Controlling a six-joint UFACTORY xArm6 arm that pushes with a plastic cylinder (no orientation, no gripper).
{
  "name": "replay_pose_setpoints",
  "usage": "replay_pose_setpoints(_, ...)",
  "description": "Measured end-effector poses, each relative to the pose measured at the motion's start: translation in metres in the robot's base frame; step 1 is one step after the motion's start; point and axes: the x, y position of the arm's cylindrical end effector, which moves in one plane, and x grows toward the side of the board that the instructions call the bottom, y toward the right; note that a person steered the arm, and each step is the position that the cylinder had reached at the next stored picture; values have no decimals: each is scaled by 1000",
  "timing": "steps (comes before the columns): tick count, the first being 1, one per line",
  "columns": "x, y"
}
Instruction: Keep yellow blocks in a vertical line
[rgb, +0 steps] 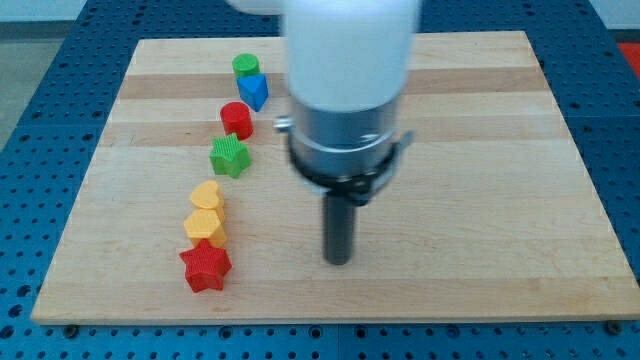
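Two yellow blocks stand one above the other at the board's left: a yellow heart (206, 194) and, just below and touching it, a yellow block (204, 227) whose shape I cannot make out clearly. My tip (339, 260) rests on the board to the right of them, well apart from every block. A red star (206, 267) touches the lower yellow block from below.
A green star (230, 156), a red cylinder (237, 119), a blue block (254, 91) and a green cylinder (245, 67) run in a line up from the yellow heart. The wooden board (500, 200) lies on a blue perforated table. The arm's white body hides the board's top middle.
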Motion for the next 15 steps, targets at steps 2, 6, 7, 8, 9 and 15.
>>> replay_pose_setpoints(2, 0, -22)
replay_pose_setpoints(6, -44, -119)
replay_pose_setpoints(7, -63, -154)
replay_pose_setpoints(8, -89, -156)
replay_pose_setpoints(9, -92, -148)
replay_pose_setpoints(15, -166, -150)
